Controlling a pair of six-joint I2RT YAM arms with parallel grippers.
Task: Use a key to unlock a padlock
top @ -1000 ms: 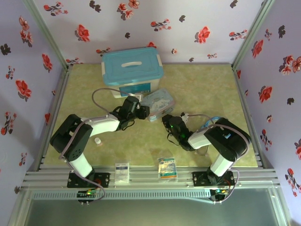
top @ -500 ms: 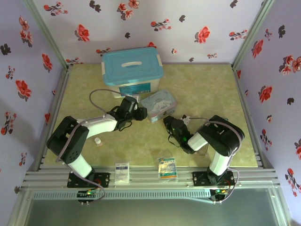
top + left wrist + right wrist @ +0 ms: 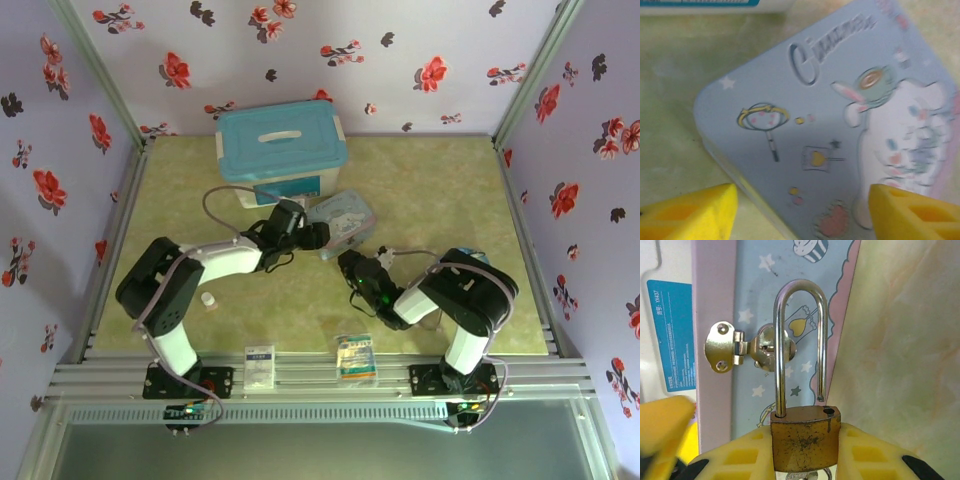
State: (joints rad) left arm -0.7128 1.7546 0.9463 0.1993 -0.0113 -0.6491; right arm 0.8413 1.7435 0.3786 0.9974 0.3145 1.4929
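The padlock (image 3: 805, 437) is gripped at the bottom centre of the right wrist view. Its brass body is pinched between the yellow fingers (image 3: 865, 460) of the right gripper (image 3: 805, 452), and its shackle is raised with one leg out of the body, before the hasp (image 3: 747, 347) of the light-blue cartoon tin (image 3: 760, 300). In the left wrist view the tin's lid is on and its contents are hidden, with the left gripper (image 3: 800, 215) spread open over its lower edge.
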